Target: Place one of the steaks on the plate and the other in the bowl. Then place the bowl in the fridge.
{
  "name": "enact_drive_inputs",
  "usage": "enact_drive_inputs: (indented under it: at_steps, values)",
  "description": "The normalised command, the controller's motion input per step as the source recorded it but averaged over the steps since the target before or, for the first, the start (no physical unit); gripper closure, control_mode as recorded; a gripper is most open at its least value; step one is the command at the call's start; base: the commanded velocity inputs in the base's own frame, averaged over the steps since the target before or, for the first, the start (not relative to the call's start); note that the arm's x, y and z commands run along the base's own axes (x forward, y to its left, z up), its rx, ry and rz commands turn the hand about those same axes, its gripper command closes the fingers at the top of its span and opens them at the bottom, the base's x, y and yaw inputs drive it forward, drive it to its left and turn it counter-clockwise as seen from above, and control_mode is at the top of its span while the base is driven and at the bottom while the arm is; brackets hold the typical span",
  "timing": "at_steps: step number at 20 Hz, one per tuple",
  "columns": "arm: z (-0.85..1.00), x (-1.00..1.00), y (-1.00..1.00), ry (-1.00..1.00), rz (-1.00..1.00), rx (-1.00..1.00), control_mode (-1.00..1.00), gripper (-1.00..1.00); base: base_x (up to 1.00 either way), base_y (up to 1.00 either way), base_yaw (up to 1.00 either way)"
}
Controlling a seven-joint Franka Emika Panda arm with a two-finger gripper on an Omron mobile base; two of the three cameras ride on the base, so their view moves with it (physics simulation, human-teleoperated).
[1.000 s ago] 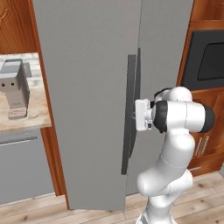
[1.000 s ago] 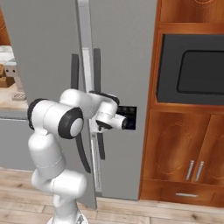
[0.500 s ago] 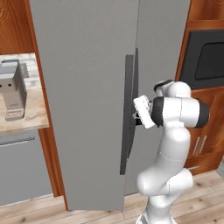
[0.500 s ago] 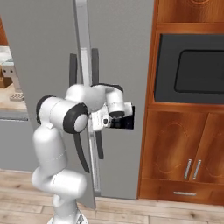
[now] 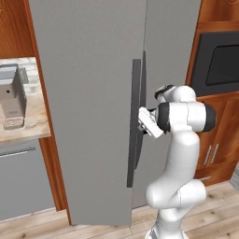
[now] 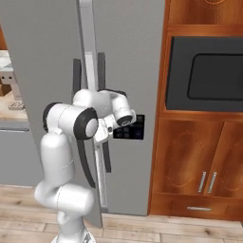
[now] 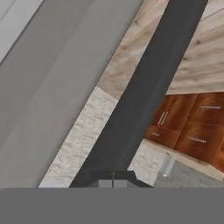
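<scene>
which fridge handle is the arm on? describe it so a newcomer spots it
Start at the tall grey fridge left of the wood-framed oven. Two dark vertical handles flank its centre seam. The one meant is the left door's handle, where the gripper sits; in the right base view that door stands slightly ajar.

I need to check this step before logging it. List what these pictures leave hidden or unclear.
- The gripper: in the left base view its fingertips sit behind the fridge's dark handle; in the right base view the arm's own wrist covers them. Open or shut cannot be told.
- Whether the handle is actually gripped: the hand view has the dark bar running to its bottom edge, with no fingertips to make out.
- The fridge interior: the doors hide it.
</scene>
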Motion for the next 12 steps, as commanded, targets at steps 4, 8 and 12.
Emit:
enact_drive_inputs:
  at_steps: [4,8,12]
  values:
    - [-0.76,-0.29,1.0,0.21,0.35,0.0,-1.0,1.0,0.0,0.0,0.0]
    - [-0.88,-0.43,1.0,0.07,0.38,0.0,-1.0,1.0,0.0,0.0,0.0]
    - [-0.79,-0.58,1.0,0.01,0.35,-0.04,-1.0,1.0,0.0,0.0,0.0]
